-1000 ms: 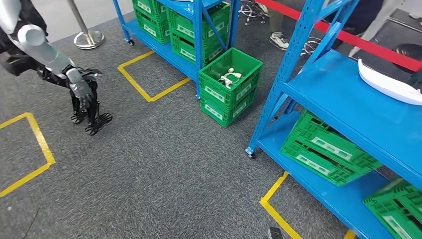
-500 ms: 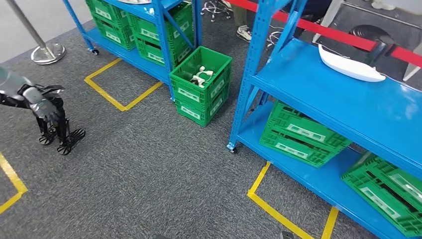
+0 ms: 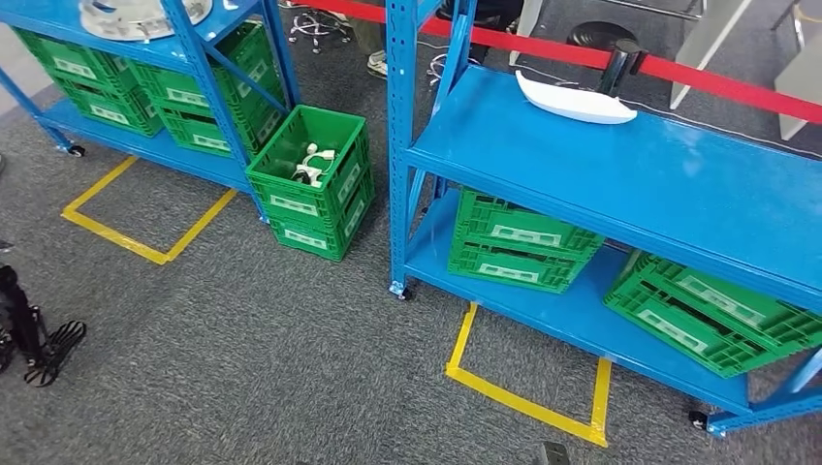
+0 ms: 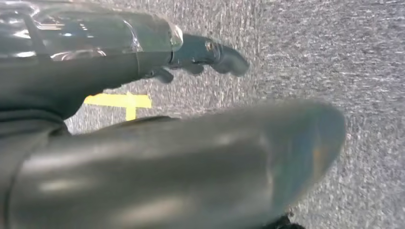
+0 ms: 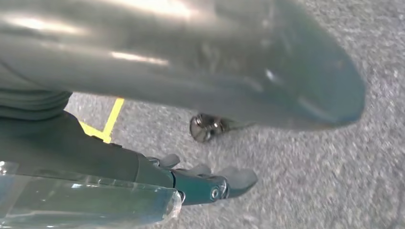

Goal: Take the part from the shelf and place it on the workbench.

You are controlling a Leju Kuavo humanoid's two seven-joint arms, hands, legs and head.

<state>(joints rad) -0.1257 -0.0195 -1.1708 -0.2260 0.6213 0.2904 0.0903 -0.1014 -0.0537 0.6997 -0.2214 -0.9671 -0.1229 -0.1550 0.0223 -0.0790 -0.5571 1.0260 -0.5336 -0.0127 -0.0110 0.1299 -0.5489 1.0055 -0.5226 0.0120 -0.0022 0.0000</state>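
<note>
Part (image 3: 574, 101) on shelf (image 3: 620, 184); hands empty.

Even bright overhead light, soft shadows; wrist views blurred w/ glare (close-up hand parts out of focus).

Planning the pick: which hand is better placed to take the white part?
Probably the right hand: white part lies right of centre on the shelf; left hand hangs empty too.

White labels on green crates (image 3: 504, 247): print too small, unreadable.
</note>
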